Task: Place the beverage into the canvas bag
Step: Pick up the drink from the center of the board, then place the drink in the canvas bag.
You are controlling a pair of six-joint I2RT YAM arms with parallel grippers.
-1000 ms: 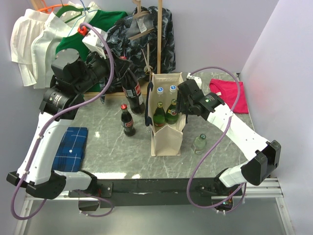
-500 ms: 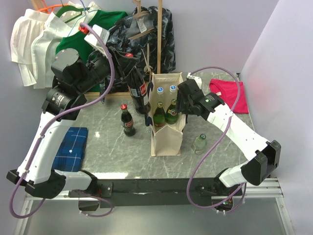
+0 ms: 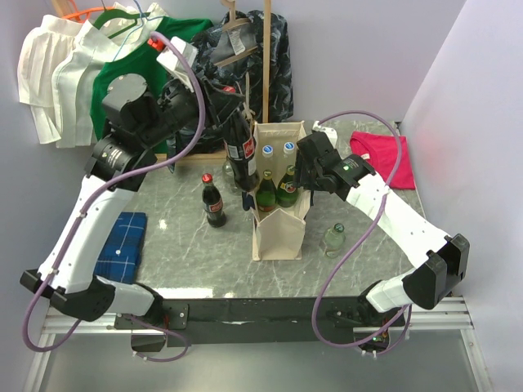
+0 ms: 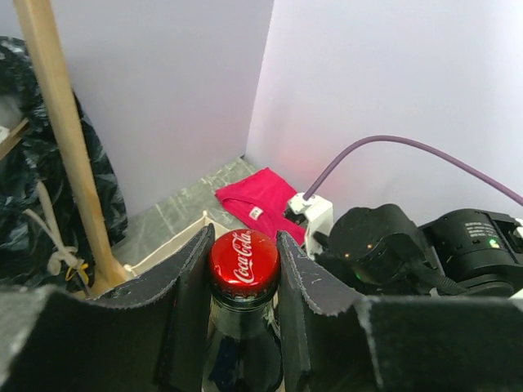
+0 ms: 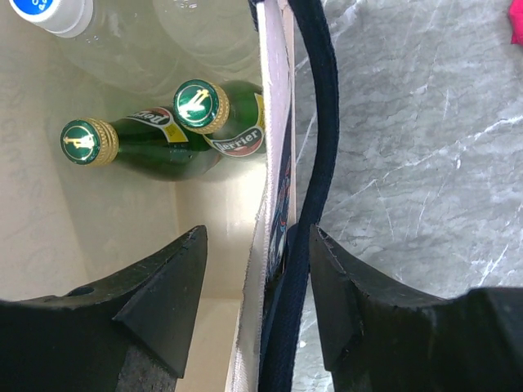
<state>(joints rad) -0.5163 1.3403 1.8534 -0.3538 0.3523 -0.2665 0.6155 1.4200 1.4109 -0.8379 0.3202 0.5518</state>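
Left end effector [image 4: 245, 237] clamps the Coca-Cola bottle [image 3: 242, 157] by its neck, tilted, just beside the canvas bag's [image 3: 278, 233] left rim. Right end effector [image 5: 257, 234] stands apart, straddling the bag's right wall.

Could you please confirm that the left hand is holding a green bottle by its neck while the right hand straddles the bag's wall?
Not quite: the left hand holds a dark cola bottle with a red cap, as the left wrist view shows. The right hand does straddle the wall of the bag.
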